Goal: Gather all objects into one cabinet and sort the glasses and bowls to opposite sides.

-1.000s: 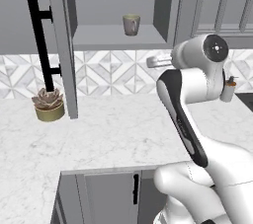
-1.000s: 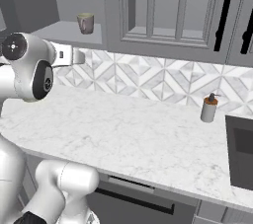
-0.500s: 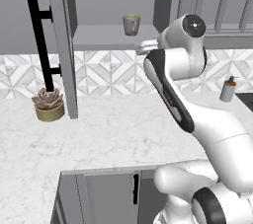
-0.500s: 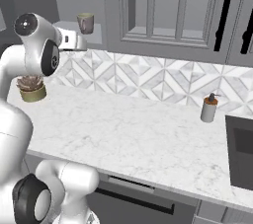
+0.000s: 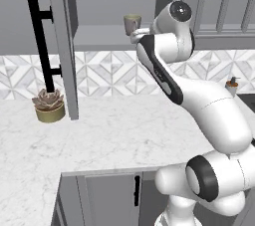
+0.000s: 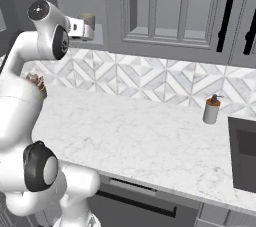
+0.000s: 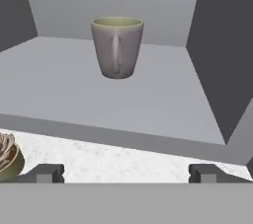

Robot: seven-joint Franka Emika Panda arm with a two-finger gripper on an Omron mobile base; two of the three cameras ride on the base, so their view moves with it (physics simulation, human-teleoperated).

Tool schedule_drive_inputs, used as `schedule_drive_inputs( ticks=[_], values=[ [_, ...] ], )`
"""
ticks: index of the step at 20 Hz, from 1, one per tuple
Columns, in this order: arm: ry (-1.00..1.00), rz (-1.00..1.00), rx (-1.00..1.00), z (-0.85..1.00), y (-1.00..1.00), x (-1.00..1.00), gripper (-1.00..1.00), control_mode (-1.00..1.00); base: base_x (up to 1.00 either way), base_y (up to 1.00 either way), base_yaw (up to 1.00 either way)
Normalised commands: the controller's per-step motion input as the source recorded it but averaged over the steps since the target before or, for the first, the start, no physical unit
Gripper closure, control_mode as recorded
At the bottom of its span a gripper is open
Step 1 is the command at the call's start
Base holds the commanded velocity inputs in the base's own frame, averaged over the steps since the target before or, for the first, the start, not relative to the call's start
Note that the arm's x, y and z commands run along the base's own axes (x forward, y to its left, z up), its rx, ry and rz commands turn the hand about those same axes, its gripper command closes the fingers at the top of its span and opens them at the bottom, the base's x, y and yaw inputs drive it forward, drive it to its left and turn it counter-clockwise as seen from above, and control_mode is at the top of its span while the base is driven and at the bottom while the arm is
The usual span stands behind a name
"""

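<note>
One grey-beige mug, one of the glasses, stands upright on the shelf of an open grey wall cabinet, close to its right wall. In the hand view the mug shows a pale green inside and its handle faces me. My gripper is open and empty, held level with the shelf's front edge, a short way from the mug without touching it. The bowls are out of view.
The cabinet's open door with its long black handle juts out on the left, above a potted succulent on the marble counter. A soap bottle and a dark sink lie to the right, under closed cabinets.
The arm has swung up and to the left, lifting the hand a little further to the shelf in front of the mug. The jaws stayed open; the mug has not moved.
</note>
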Motion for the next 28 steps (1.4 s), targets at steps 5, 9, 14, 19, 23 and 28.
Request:
schedule_drive_inputs(
  ticks=[5, 9, 14, 19, 23, 28],
  values=[
    [-0.01, -0.03, 0.0, 0.0, 0.05, 0.39, -1.0, -1.0, 0.0, 0.0, 0.0],
    [0.0, 0.0, 0.0, 0.01, 0.11, 0.36, -1.0, -1.0, 0.0, 0.0, 0.0],
    [0.0, 0.0, 0.0, 0.03, 0.03, 0.38, -1.0, -1.0, 0.0, 0.0, 0.0],
    [0.0, 0.0, 0.0, 0.13, 0.0, 0.35, -1.0, -1.0, 0.0, 0.0, 0.0],
    [0.0, 0.0, 0.0, 0.16, 0.0, 0.3, -1.0, -1.0, 0.0, 0.0, 0.0],
    [0.0, 0.0, 0.0, 0.05, 0.02, 0.36, -1.0, -1.0, 0.0, 0.0, 0.0]
  ],
)
